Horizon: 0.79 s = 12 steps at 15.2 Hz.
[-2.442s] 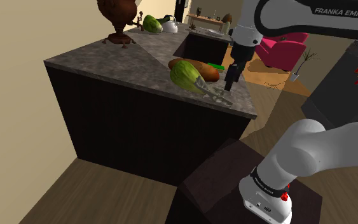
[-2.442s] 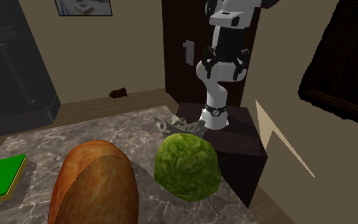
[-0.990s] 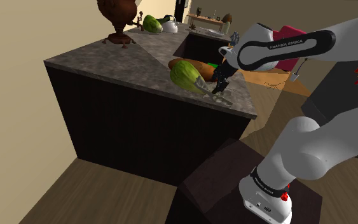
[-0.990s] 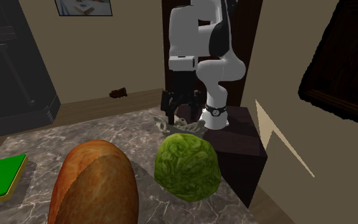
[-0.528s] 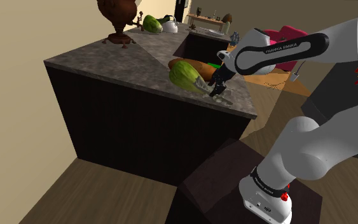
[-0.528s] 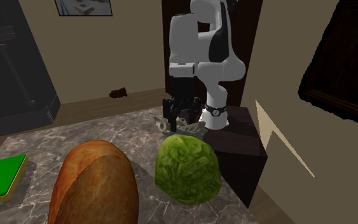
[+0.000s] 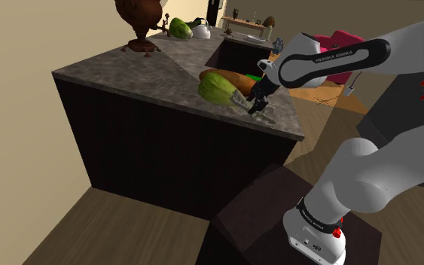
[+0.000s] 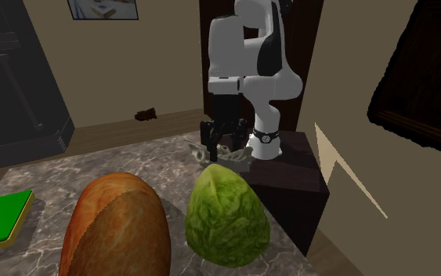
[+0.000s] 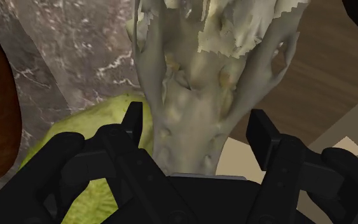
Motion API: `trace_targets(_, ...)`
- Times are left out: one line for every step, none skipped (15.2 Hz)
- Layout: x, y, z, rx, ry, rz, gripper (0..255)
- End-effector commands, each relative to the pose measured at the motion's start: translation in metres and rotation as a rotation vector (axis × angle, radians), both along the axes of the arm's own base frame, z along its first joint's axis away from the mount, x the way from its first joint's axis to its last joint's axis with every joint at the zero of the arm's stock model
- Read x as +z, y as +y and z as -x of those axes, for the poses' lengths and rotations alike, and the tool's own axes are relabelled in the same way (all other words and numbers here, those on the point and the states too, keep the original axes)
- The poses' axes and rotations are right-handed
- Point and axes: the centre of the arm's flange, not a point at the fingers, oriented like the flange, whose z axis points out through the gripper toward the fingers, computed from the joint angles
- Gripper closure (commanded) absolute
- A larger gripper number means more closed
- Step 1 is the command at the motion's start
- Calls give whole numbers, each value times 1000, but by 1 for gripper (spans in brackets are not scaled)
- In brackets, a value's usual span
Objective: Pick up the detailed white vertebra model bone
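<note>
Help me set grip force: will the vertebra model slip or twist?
Probably rigid: the vertebra model looks hard and knobbly. Its uneven flaring sides may twist inside the open gripper. Near the countertop edge, a nudge could drop it.
</note>
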Motion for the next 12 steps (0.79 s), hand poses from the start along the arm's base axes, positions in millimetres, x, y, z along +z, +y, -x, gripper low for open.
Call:
trace_targets(8,0,0,0,1,0,255)
trace_targets(13,0,0,0,1,0,255)
trace_targets(18,0,0,0,1,0,255)
trace_targets(24,0,0,0,1,0,255)
trace_targets(29,0,0,0,1,0,255)
trace_targets(34,0,0,0,1,0,255)
trace_targets(39,0,0,0,1,0,255)
trace_targets(45,0,0,0,1,0,255)
trace_targets(50,0,0,0,1,0,255)
trace_targets(55,0,0,0,1,0,255)
trace_targets(60,0,0,0,1,0,255)
trace_targets(66,0,0,0,1,0,255)
